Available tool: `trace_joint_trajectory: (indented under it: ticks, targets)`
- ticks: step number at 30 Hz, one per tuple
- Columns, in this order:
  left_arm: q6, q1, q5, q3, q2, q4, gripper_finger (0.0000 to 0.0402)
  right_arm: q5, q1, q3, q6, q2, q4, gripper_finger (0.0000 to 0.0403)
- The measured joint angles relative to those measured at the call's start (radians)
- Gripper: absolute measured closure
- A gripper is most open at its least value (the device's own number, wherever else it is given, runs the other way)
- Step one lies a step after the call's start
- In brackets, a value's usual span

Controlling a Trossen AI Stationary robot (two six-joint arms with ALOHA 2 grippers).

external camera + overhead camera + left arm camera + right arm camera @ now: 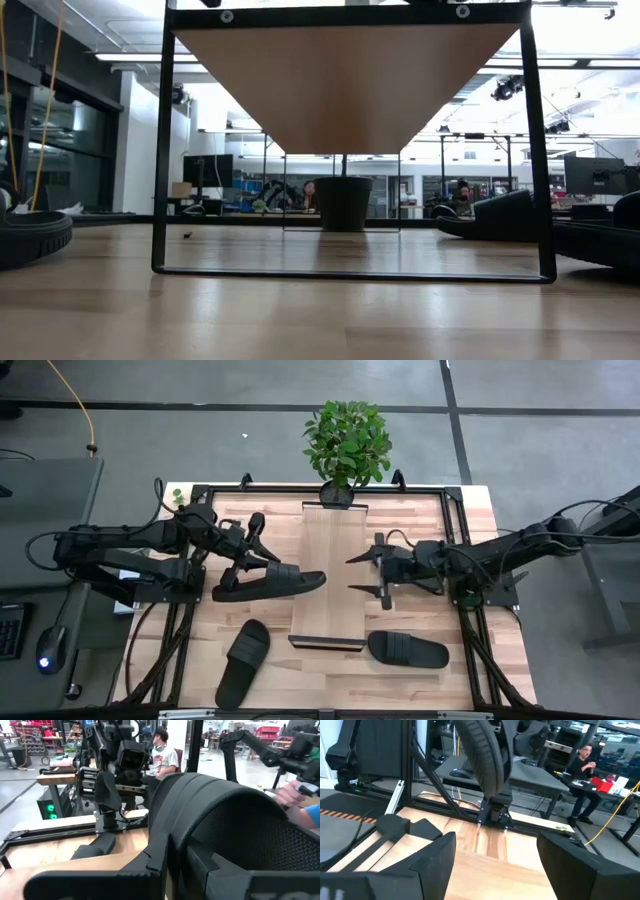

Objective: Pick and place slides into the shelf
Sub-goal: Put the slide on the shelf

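Observation:
Three black slides show in the high view. One slide (270, 582) is at my left gripper (243, 563), its toe end reaching over the left edge of the pale shelf board (330, 540). Its strap (225, 815) fills the left wrist view. The shelf stands raised on a black frame (160, 150). A second slide (243, 660) lies sole-down on the table near the shelf's near-left corner. A third slide (408, 649) lies at its near-right corner. My right gripper (368, 572) is open above the shelf's right part, touching nothing. My left gripper is shut on the slide's strap at its heel-side edge, reaching in level from the table's left. The slide lies about level, along the table's width, heel out past the shelf and toe (312, 578) over the board.
A potted plant (345, 445) stands at the shelf's far end. Black frame rails (455, 540) run along the table's left and right sides. In the low view the two resting slides (30, 240) (600, 245) flank the shelf frame. People sit in the room beyond.

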Motion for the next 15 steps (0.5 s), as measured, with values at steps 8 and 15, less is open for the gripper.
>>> trace_joint_trajectory:
  ticks: [8, 15]
  targets:
    - [0.0, 0.0, -0.003, 0.0, 0.058, 0.038, 0.0369, -0.014, 0.0, 0.129, 0.014, 0.154, 0.006, 0.0128]
    - [0.0, 0.0, -0.003, 0.0, 0.075, 0.054, 0.0369, -0.047, 0.002, 0.2, 0.015, 0.242, -0.012, 0.0128]
